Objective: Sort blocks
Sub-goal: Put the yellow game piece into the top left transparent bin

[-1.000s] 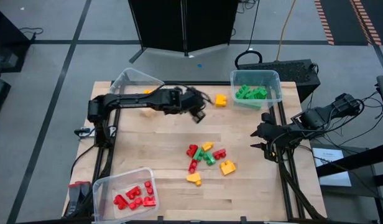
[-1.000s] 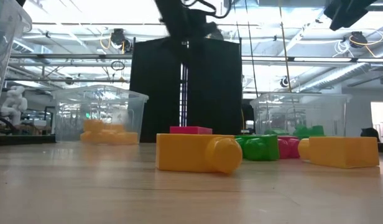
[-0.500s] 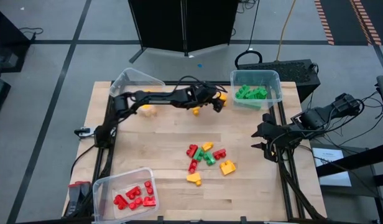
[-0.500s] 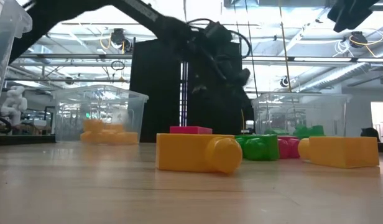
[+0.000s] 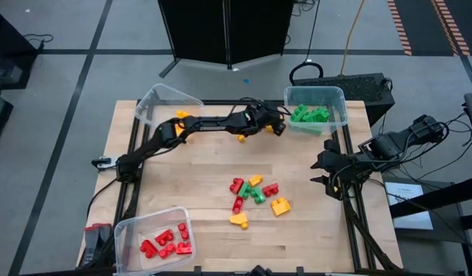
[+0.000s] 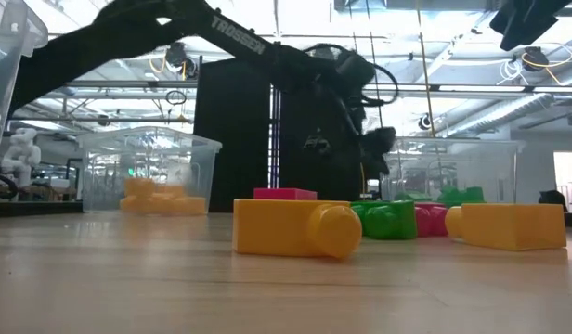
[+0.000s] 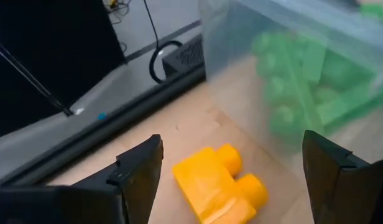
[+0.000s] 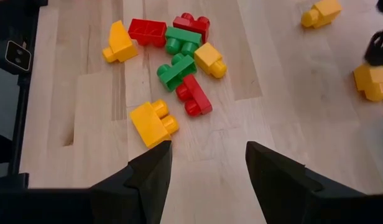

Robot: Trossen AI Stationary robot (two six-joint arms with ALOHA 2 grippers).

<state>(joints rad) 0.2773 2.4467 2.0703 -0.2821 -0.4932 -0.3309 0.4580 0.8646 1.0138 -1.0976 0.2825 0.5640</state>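
The blocks [image 5: 255, 193] lie mostly in a loose heap of red, yellow and green near the middle of the table [image 5: 198, 176], with two yellow ones at its near edge. In the low view the heap shows as a row: a large yellow block [image 6: 295, 227] in front hides most of a red one behind it, and the green and red ones beside it are partly covered.

Another yellow block [image 7: 219, 183] lies on the wood just beside the green bin [image 5: 316, 109], between the left tool's fingers in the left wrist view. The left tool [image 5: 276, 125] hangs over that spot with its jaws wide apart and nothing between the pads; the fingers are well above that block and do not touch it. A small yellow piece [image 5: 240, 138] shows beside the left arm.

Green blocks fill the green bin, blurred through its clear wall in the left wrist view. Red blocks sit in the bin [image 5: 155, 234] at the near left corner. A third bin [image 5: 165, 101] at the far left corner holds yellow ones, half hidden by the arm.

The right tool [image 5: 322, 170] waits at the right edge of the table, jaws partly apart and empty, looking toward the heap.
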